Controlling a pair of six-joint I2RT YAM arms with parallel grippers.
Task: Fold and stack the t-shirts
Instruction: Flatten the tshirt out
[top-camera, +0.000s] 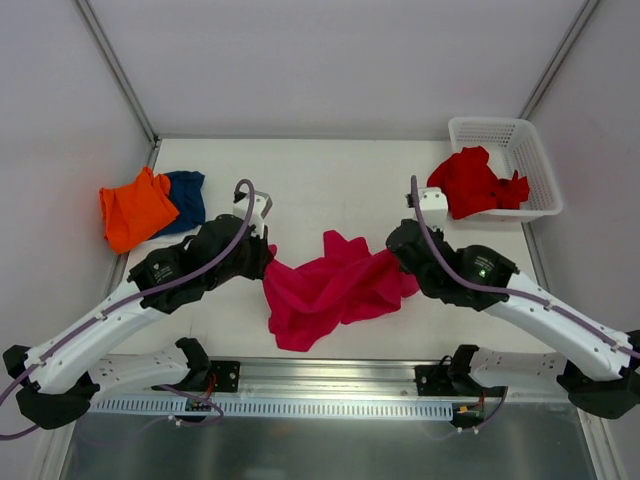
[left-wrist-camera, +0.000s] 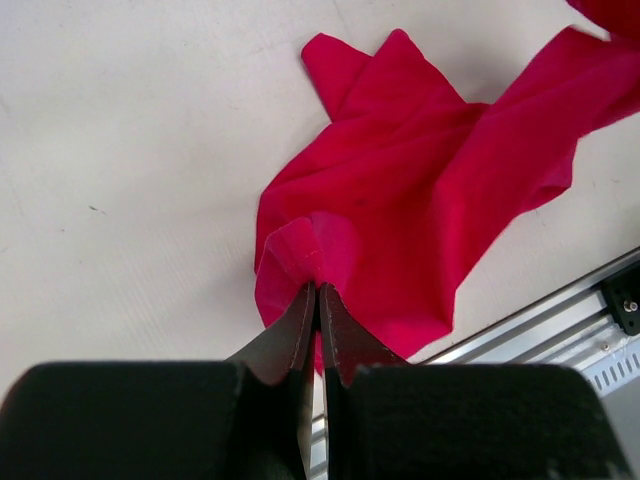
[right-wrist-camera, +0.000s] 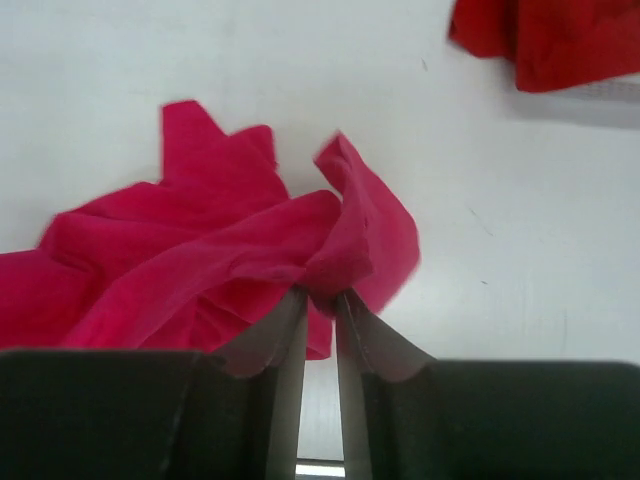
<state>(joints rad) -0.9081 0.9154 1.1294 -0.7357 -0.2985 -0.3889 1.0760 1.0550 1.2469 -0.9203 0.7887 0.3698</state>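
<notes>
A crumpled magenta-pink t-shirt (top-camera: 335, 285) lies mid-table between the two arms. My left gripper (top-camera: 268, 256) is shut on its left edge; the left wrist view has the jaws (left-wrist-camera: 318, 288) pressed together on a small fold of that shirt (left-wrist-camera: 420, 200). My right gripper (top-camera: 400, 260) pinches the right edge; its tips (right-wrist-camera: 320, 295) stand a narrow gap apart with bunched pink cloth (right-wrist-camera: 200, 260) between them. An orange t-shirt (top-camera: 137, 208) lies over a navy blue one (top-camera: 187, 197) at the far left. A bright red t-shirt (top-camera: 475, 182) hangs half out of the basket.
The white mesh basket (top-camera: 530, 150) stands at the back right corner. A metal rail (top-camera: 320, 375) runs along the near table edge, just beyond the pink shirt's lower hem. Grey walls close in the table's sides and back.
</notes>
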